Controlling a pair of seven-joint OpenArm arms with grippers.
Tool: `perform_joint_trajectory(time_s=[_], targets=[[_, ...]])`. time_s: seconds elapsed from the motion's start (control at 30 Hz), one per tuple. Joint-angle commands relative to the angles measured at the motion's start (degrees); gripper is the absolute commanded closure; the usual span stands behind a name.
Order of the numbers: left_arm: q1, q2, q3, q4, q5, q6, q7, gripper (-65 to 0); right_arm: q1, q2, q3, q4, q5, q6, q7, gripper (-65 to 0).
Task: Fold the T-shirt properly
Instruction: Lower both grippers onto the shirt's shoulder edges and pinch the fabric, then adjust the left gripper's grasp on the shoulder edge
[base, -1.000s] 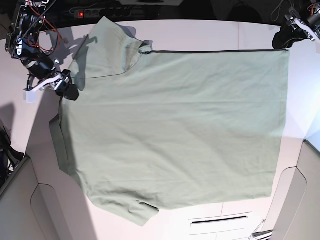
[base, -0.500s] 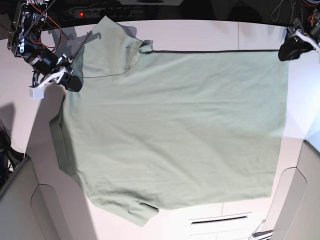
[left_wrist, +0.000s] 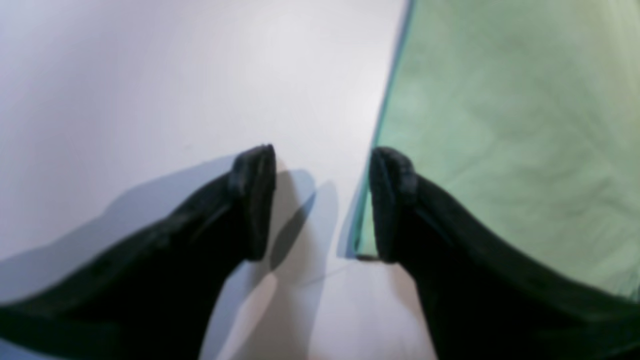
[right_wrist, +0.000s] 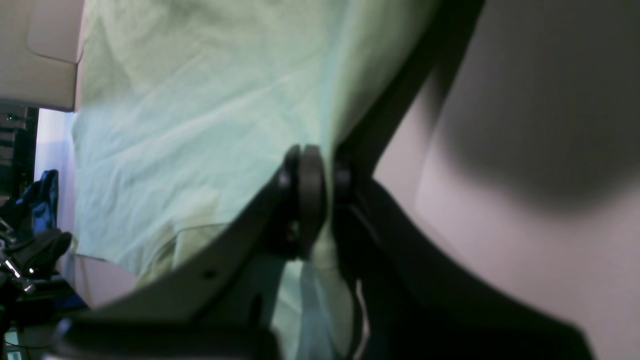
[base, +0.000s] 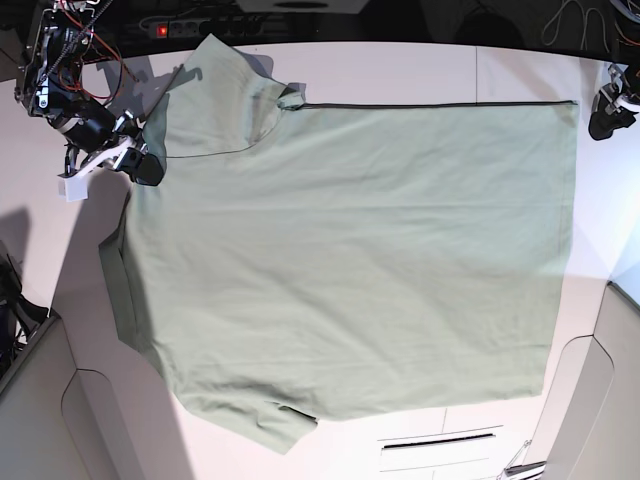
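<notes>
Both my grippers are at the far edge of the table (base: 420, 65), one at each end of the shirt (base: 350, 260). My right gripper (right_wrist: 320, 200) is clenched on the cloth: in the right wrist view the green fabric passes between the two pressed fingers (right_wrist: 307, 200). In the base view it (base: 140, 165) sits at the shirt's edge near the far left corner, beside a sleeve. My left gripper (left_wrist: 322, 200) is released, with bare white table between the fingers (left_wrist: 255, 200); it is held up in the air, clear of the shirt's corner. In the base view it (base: 603, 120) is near the far right corner, just beside the hem and apart from it.

The shirt lies spread flat over most of the table. I can read no writing or label on it. Free white table remains along the right edge and the near edge.
</notes>
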Motion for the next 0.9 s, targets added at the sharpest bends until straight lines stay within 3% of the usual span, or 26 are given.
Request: perform_joint_trajectory(time_s=[0.0,0.33,0.63,0.87], targets=[[0.1,-1.2,-0.3,-0.8,-0.2,-0.1,0.7,-33.3,-0.2,0.5,0.0,0.2,0.6,-0.6,-1.2,0.0],[0.1,1.4,0.0,-4.4,-9.8,-2.2,10.3,-33.3,-0.2,0.5,0.0,0.2,0.6,-0.6,-1.2,0.0],[0.1,2.8,6.6,-4.2,-9.8,-2.2,9.6,-33.3,-0.2,0.5,0.0,0.2,0.6,-0.6,-1.2,0.0],[0.0,2.6,7.1,-4.2,-10.8,-2.2,10.3,-33.3,-0.2,0.5,0.0,0.2,0.6,-0.6,-1.2,0.0]])
